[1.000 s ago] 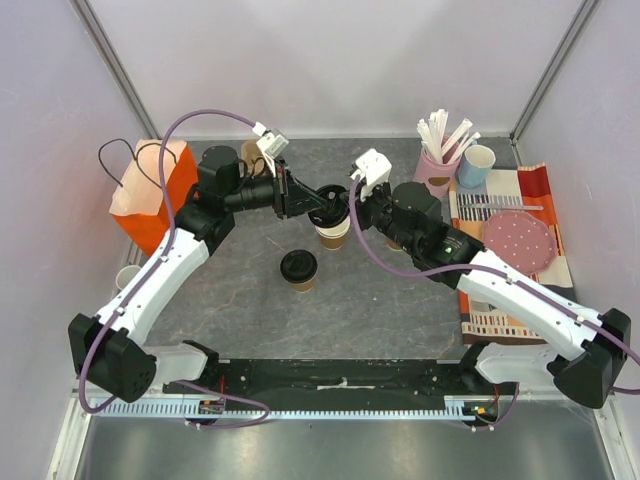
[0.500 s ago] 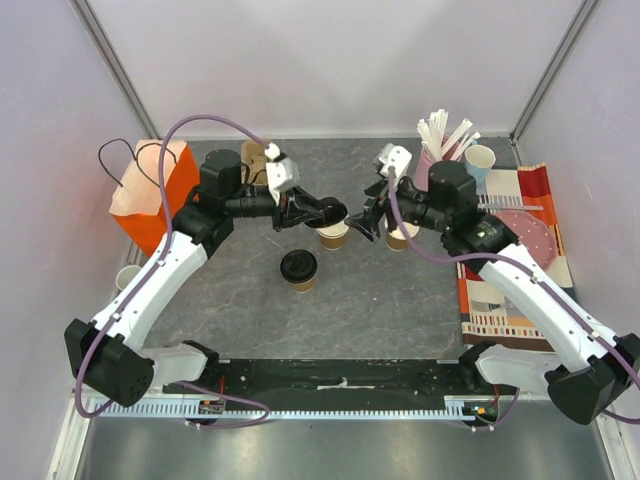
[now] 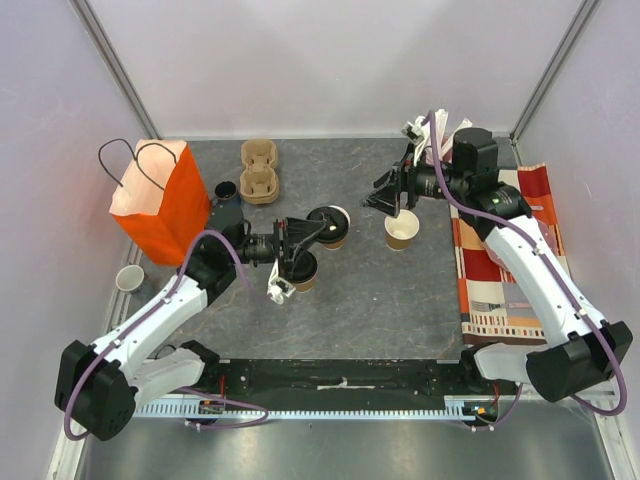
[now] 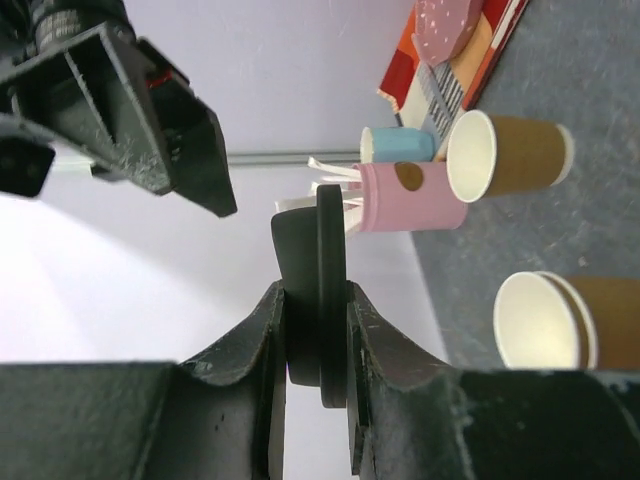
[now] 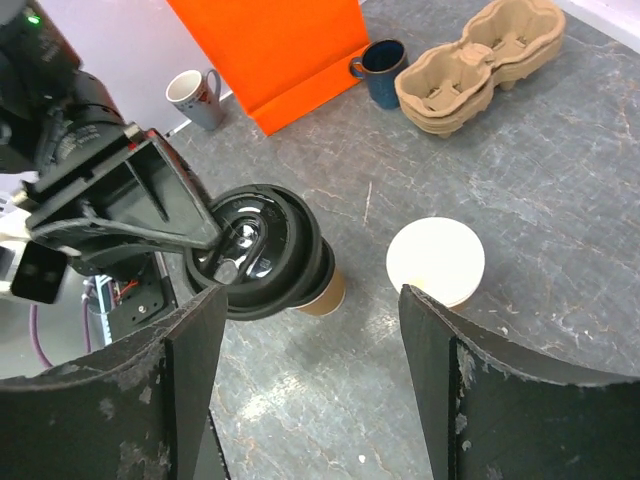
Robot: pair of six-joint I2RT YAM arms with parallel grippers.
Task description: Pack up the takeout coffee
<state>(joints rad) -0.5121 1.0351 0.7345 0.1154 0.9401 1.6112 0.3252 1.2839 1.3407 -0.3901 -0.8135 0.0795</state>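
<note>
Coffee lid (image 4: pixel 331 232) pinched in left hand (image 4: pixel 316 300); right hand (image 5: pixel 312 335) spread, apparently empty.

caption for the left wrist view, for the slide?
Left gripper pinches a black lid edge-on; two lidless kraft cups beyond.

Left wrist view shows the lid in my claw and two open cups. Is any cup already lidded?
Observer: Yes, one lidded cup stands close to the left claw, on its near side.
Operator: Is the right claw carrying anything?
Observer: No, the right claw is open and empty.
Operator: Where is the bag?
Observer: The orange bag stands upright at the far left.
</note>
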